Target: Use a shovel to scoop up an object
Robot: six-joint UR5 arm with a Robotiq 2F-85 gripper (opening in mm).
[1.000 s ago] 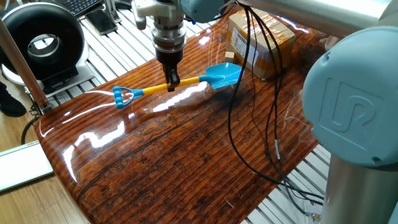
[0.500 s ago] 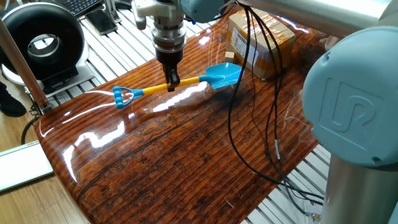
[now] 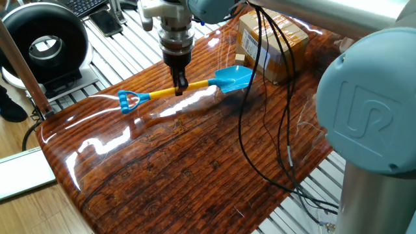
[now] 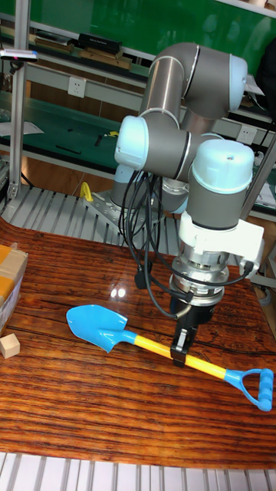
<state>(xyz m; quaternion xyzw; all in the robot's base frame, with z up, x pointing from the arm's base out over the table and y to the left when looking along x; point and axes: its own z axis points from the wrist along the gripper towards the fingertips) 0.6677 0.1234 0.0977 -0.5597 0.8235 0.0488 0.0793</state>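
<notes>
Pincer [image 4: 182, 354] pinched shut on the yellow shaft of the shovel [image 4: 100, 327], roughly mid-shaft, fingers pointing straight down at the table [image 3: 195, 169]. Blue blade sits to one side of the pincer, blue D-handle to the other, shovel held up off the wood. Small tan cube [image 4: 9, 346] is past the blade tip, well apart from the pincer, not touching the blade; in the fixed view it is plainly visible in front of the box. Cardboard box [image 3: 273, 40] stands just beyond the cube, cut off at the edge of the tall view. Black cables [image 3: 250, 130] hang across the fixed view in front of the blade and box. Arm comes down vertical over the shaft, wrist stacked above the pincer. Black ring-shaped device [image 3: 44, 44] far off behind the handle side.
</notes>
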